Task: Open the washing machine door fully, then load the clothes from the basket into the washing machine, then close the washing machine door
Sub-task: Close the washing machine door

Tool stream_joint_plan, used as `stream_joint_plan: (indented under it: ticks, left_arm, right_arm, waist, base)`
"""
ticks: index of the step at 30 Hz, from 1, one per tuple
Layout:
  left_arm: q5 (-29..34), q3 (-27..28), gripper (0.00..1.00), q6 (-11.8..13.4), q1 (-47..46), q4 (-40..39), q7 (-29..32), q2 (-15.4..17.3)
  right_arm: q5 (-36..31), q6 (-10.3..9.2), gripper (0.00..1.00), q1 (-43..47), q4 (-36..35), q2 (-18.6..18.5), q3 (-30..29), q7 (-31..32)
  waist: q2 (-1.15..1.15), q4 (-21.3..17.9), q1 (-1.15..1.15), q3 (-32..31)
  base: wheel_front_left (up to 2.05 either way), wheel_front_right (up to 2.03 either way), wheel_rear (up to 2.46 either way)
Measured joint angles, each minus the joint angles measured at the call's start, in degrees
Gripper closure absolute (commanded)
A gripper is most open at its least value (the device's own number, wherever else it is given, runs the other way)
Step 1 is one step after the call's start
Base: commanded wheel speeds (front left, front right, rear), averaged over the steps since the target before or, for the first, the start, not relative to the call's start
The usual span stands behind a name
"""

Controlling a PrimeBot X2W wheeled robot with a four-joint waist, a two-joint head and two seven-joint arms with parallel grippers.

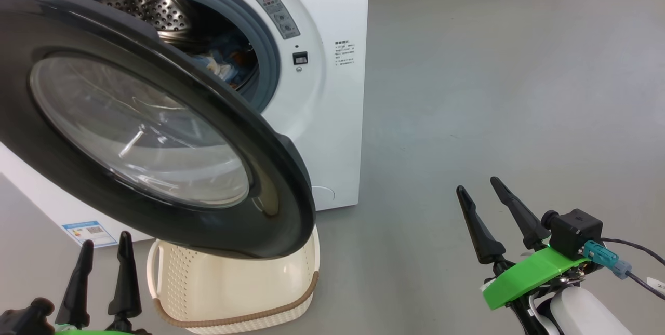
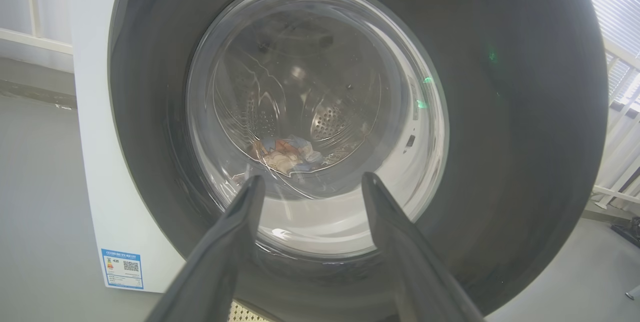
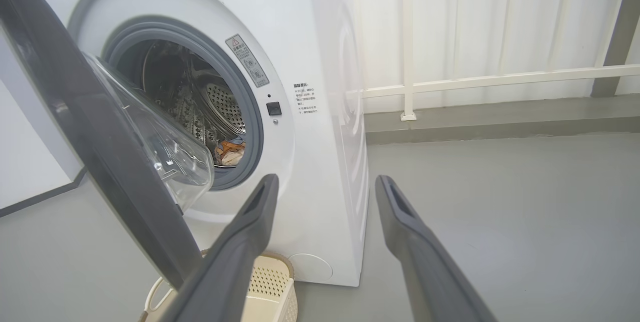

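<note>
Over the basket [image 1: 234,283], hanging half open on the washing machine [image 1: 332,91]: door [image 1: 280,189], with clothes [image 1: 223,62] already in the drum [image 1: 150,10]. Left gripper [image 1: 105,241] and right gripper [image 1: 477,185] low, jaws spread, holding nothing. Looks rigid, weighty, glossy-slick; best pushed on the black rim [image 1: 78,18] at its free edge, not the glass [image 1: 135,127].

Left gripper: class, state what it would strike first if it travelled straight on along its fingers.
Most likely the clear glass centre of the washing machine door: the left gripper aims at it, with the clothes seen through it. The gap to the glass is unclear.
</note>
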Motion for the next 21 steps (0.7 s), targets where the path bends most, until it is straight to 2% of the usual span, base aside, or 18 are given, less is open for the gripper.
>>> stream_joint_plan:
  ticks: [21]
  left_arm:
    - [0.0,0.0,0.00,0.0,0.0,-0.1,0.0,-0.2]
  right_arm:
    - [0.5,0.00,0.00,0.0,0.0,-0.2,0.1,0.0]
  waist:
    - [0.00,0.7,0.00,0.0]
  base:
    - [0.00,0.00,0.00]
